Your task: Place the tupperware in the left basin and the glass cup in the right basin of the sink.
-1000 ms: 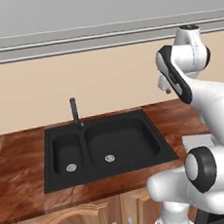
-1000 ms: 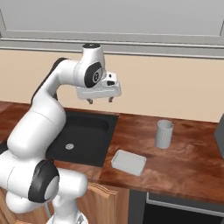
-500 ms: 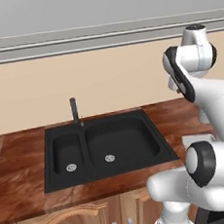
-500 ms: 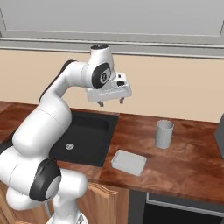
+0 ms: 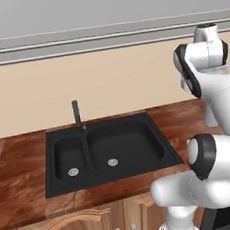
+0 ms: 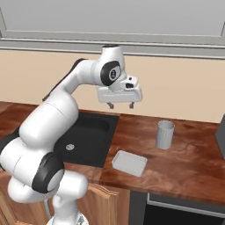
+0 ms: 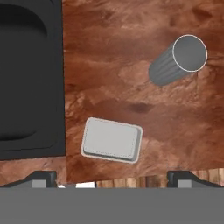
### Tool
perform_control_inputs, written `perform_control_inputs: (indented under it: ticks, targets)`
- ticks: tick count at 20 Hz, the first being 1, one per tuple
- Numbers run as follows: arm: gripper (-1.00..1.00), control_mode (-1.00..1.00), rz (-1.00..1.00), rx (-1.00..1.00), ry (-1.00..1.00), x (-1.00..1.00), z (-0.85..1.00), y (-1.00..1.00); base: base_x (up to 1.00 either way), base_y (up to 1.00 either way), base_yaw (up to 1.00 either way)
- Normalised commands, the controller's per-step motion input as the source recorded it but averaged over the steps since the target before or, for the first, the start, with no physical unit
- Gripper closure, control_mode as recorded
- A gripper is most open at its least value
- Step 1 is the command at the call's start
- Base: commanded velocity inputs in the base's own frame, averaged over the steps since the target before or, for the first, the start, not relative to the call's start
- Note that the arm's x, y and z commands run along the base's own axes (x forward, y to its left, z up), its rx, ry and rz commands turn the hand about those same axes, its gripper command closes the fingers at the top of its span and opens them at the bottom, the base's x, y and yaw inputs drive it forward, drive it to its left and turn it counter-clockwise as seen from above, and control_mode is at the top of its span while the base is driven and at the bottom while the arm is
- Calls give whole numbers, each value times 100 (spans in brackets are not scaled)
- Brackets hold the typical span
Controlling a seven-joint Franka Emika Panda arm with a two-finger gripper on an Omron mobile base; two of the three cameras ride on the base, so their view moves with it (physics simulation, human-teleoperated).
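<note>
The black sink point(image 5: 113, 123) sits in the wooden counter, with the narrow left basin point(image 5: 65, 152) beside the wider right basin point(image 5: 135, 140). To the right of the sink, the flat pale tupperware point(image 6: 129, 163) lies near the counter's front edge. The glass cup point(image 6: 165, 134) stands upright farther back and to the right. My gripper point(image 6: 120, 105) hangs open and empty, high above the counter just right of the sink. In the hand view the tupperware point(image 7: 112, 140) lies below me, the glass cup point(image 7: 179, 61) stands beyond it, and the right basin point(image 7: 26, 78) is at the left.
A slim dark faucet point(image 5: 77, 114) rises behind the divider between the basins. A grey toaster point(image 6: 221, 138) shows at the far right counter edge. Bare wooden counter point(image 6: 193, 162) spreads around the cup and tupperware. The wall runs close behind.
The arm has swung right, carrying the gripper from above the sink's right basin to above the counter beside it. The jaws stayed open. The tupperware and cup have not moved.
</note>
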Motion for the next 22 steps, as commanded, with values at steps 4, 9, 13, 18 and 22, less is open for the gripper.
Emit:
perform_control_inputs:
  ticks: [4, 9, 13, 18, 22]
  targets:
    - [-100, -100, -28, 0, 0, 0, -4, -36, 0, 0, 0]
    - [-100, -100, -15, 0, 0, -1, -4, -32, 0, 0, 0]
    - [-100, -100, -5, 0, -2, 0, -6, -29, 0, 0, 0]
    - [-100, -100, 0, 0, 0, 0, -11, -29, 0, 0, 0]
    - [-100, -100, 3, 0, -4, 0, -12, -21, 0, 0, 0]
